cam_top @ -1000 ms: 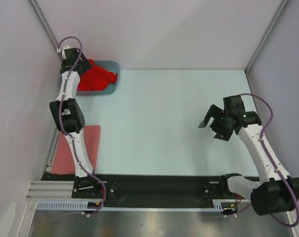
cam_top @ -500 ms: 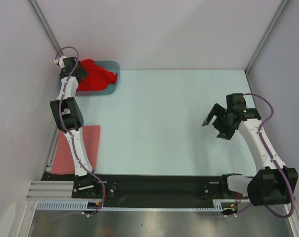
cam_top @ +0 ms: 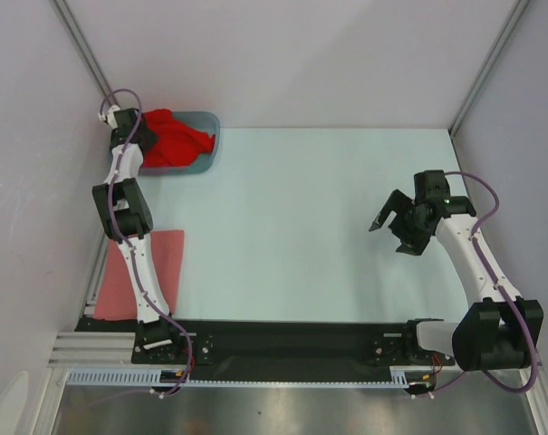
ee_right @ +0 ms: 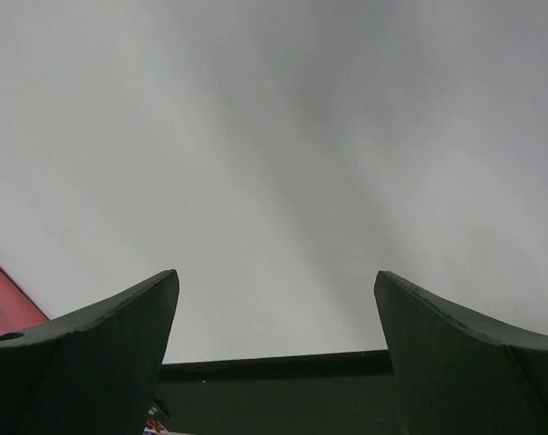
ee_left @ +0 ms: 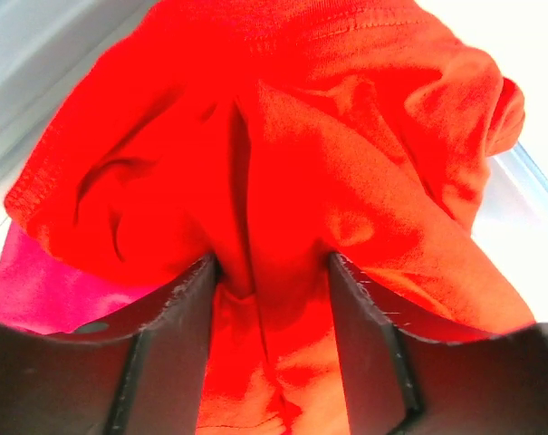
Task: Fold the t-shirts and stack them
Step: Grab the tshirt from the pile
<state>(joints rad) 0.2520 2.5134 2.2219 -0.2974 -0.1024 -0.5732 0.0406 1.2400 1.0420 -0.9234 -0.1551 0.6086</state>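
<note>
The bright red t-shirt (cam_top: 176,140) lies bunched in the blue-grey tub (cam_top: 206,159) at the far left corner. My left gripper (cam_top: 139,136) reaches into the tub, and in the left wrist view its jaws (ee_left: 272,265) are closing on a fold of the red t-shirt (ee_left: 292,136). A bit of the magenta t-shirt (ee_left: 38,285) shows under the red one. The salmon-pink t-shirt (cam_top: 168,258) lies flat at the near left, partly hidden by the left arm. My right gripper (cam_top: 383,214) is open and empty, hovering above the table on the right (ee_right: 276,281).
The pale table top (cam_top: 292,217) spreads between the arms. Grey walls and metal frame posts (cam_top: 83,50) close in the left, back and right sides. A black base rail (cam_top: 292,340) runs along the near edge.
My left wrist has moved down into the tub, with the red cloth looking about the same. My right arm has drifted slightly right, still open.
</note>
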